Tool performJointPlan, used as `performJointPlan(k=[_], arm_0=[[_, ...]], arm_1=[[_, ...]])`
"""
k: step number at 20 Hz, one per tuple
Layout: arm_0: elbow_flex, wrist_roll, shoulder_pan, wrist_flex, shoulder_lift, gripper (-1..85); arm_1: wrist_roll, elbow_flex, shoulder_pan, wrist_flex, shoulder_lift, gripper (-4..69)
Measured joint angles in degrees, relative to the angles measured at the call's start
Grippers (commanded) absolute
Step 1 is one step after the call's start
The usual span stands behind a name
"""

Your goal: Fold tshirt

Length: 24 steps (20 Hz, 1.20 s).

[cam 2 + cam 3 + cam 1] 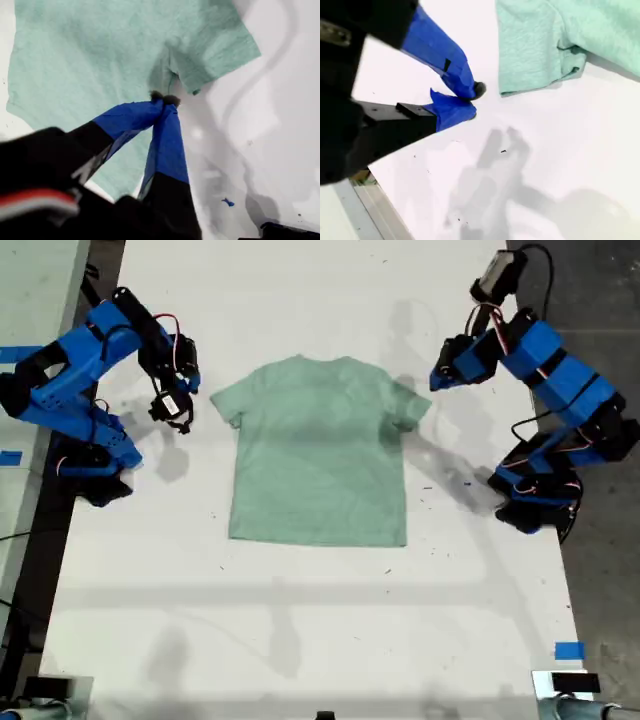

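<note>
Two blue arms flank the plain pale mint-green cloth tshirt (320,455), which lies flat at the middle of the white table (300,620). At the exterior view's left, my second gripper (470,102) hangs just beside one sleeve without touching it, its jaws nearly together on nothing. At the exterior view's right, my first gripper (164,100) sits over the other sleeve's edge, jaws closed tip to tip; whether cloth is pinched I cannot tell. A strip of blue tape (568,650) marks the table's edge at that view's lower right.
</note>
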Motion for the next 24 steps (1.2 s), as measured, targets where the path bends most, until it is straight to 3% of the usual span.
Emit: performJointPlan(k=[6, 7, 10, 15, 24], arm_0=[[-3.3, 1.7, -1.7, 0.9, -3.3, 0.0], [-3.3, 1.9, -1.7, 0.9, -3.4, 0.0], [-3.3, 2.0, -1.7, 0.9, -3.4, 0.0], [-3.3, 1.9, -1.7, 0.9, -3.5, 0.0], [-3.3, 1.9, -1.7, 0.9, -4.7, 0.0]], arm_1=[[-4.7, -7.9, 5.2, 3.1, -5.9, -0.8], [-5.4, -7.9, 5.4, 3.1, -6.4, 1.3], [-7.6, -7.9, 5.8, 3.2, -6.8, 22.0], [-11.1, -6.2, 7.6, 2.7, -6.8, 26.0], [-17.1, 16.4, 9.9, -19.4, -9.1, 27.2]])
